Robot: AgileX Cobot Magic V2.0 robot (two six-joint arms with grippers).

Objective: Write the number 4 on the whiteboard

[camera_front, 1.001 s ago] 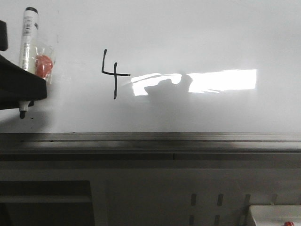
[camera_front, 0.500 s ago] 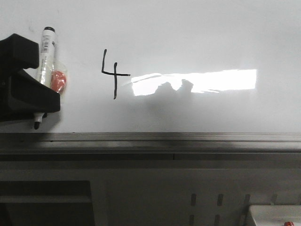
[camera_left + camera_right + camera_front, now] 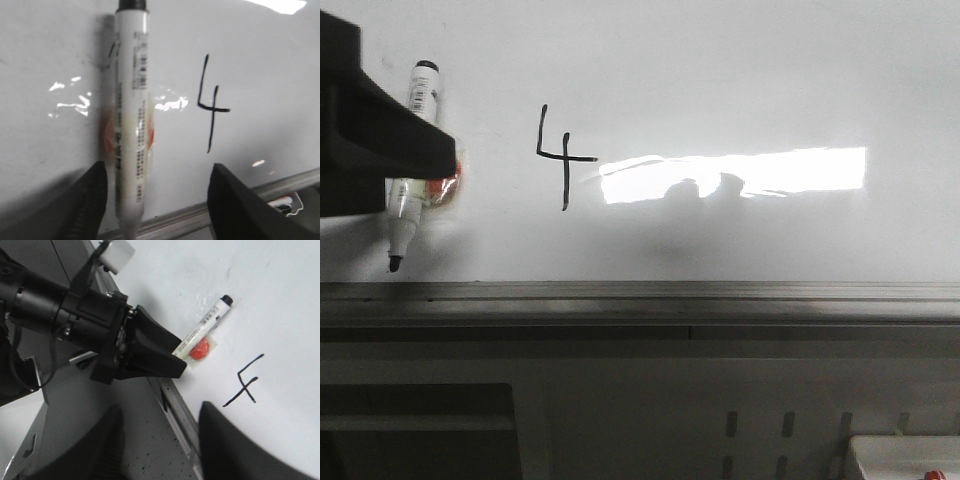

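Black strokes of the number 4 (image 3: 560, 157) stand finished on the whiteboard (image 3: 740, 80), right of the marker (image 3: 412, 160) lying lengthwise between the left gripper's (image 3: 155, 200) spread jaws; the right gripper (image 3: 160, 440) hangs open, empty.

A black number 4 (image 3: 559, 157) is drawn on the whiteboard (image 3: 740, 70). Its top is open. It shows in the left wrist view (image 3: 210, 102) and the right wrist view (image 3: 245, 382) too. The marker (image 3: 131, 115) has a label with small dark print and a barcode on its white side. The print is too small and blurry to read.
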